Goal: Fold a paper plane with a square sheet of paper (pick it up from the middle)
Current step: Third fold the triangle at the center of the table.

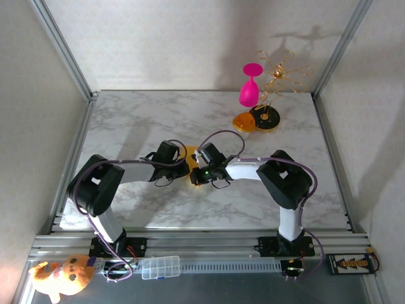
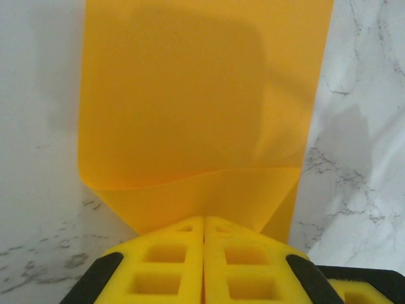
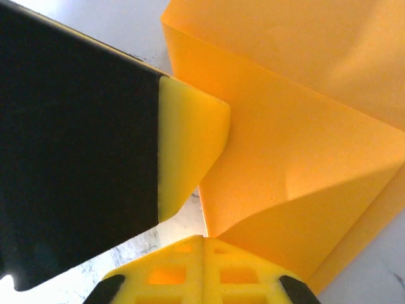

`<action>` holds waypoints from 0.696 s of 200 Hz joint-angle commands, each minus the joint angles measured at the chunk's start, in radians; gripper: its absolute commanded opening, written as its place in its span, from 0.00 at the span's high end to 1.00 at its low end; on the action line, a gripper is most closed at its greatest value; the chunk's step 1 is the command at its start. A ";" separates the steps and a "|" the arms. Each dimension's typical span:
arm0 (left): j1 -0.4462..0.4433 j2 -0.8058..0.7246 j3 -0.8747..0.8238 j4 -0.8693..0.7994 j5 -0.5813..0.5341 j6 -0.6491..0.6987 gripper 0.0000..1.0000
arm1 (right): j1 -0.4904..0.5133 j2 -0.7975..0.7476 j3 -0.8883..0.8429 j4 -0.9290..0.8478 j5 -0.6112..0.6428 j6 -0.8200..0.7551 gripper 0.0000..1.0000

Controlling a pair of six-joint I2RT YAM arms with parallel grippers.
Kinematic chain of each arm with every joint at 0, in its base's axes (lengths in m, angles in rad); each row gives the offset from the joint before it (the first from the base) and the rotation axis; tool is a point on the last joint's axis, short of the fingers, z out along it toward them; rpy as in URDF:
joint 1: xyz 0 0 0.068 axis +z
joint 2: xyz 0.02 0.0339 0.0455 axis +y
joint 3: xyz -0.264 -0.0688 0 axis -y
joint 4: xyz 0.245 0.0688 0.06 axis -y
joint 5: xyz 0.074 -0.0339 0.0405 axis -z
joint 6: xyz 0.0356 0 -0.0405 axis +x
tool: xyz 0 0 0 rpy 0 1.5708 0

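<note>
The square sheet of paper point(image 2: 202, 95) is yellow-orange and held between the two arms at the middle of the table, with one layer folded over another. Whether it has the shape of a paper plane cannot be told from these close views. My left gripper point(image 2: 204, 218) is shut on the sheet's near edge. My right gripper point(image 3: 204, 237) is shut on another edge of the paper point(image 3: 304, 158), right beside the left gripper's yellow fingertip point(image 3: 186, 145). From above, the left gripper point(image 1: 181, 166) and right gripper point(image 1: 200, 170) meet tip to tip, and a bit of paper point(image 1: 190, 153) shows between them.
A pink goblet point(image 1: 250, 85), a gold wire ornament point(image 1: 281, 73), an orange-and-black disc point(image 1: 266, 117) and a small orange-topped cup point(image 1: 243, 121) stand at the back right. A clear plastic box point(image 1: 160, 266) and a plush toy point(image 1: 60, 277) lie on the front rail.
</note>
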 commanded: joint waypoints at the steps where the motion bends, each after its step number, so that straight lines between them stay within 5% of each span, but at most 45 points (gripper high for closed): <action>1: 0.062 0.042 0.032 -0.072 -0.079 0.069 0.92 | -0.003 0.058 -0.091 -0.163 0.057 -0.009 1.00; 139: 0.163 0.043 0.214 -0.170 -0.066 0.162 0.91 | -0.006 0.038 -0.131 -0.144 0.047 -0.017 1.00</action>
